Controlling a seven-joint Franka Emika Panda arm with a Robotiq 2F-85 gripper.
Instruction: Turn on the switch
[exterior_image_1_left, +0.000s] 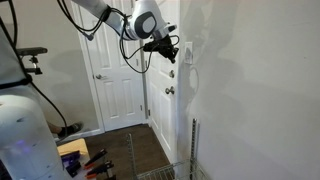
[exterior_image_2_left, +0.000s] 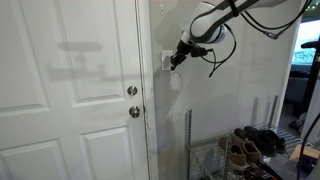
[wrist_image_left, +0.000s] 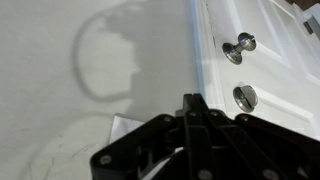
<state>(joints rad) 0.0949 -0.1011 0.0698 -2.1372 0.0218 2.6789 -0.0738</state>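
Well, the wall (exterior_image_2_left: 230, 110) and the white door (exterior_image_2_left: 70, 100) fill most of what I see from here. The arm (exterior_image_1_left: 103, 13) stretches across the door toward the strip of wall just past the frame. Low down against that wall stands a wire rack (exterior_image_2_left: 188, 135). Its shelf holds a few pairs of shoes (exterior_image_2_left: 245, 145), and I cannot tell what else. The claw (exterior_image_2_left: 178, 58) is pinched to a narrow point in the wrist view, fingers together and holding nothing. Its tip is just beside the switch (exterior_image_2_left: 167, 60), which sits on the wall at the door frame, above the knob (exterior_image_2_left: 134, 112). Whether tip and switch touch I cannot tell. I'd judge the switch to be stiff, hard plastic fixed to the wall. It probably wants a short, firm push rather than a grasp. The closed fingertips should press its small moving part, not the plate around it.
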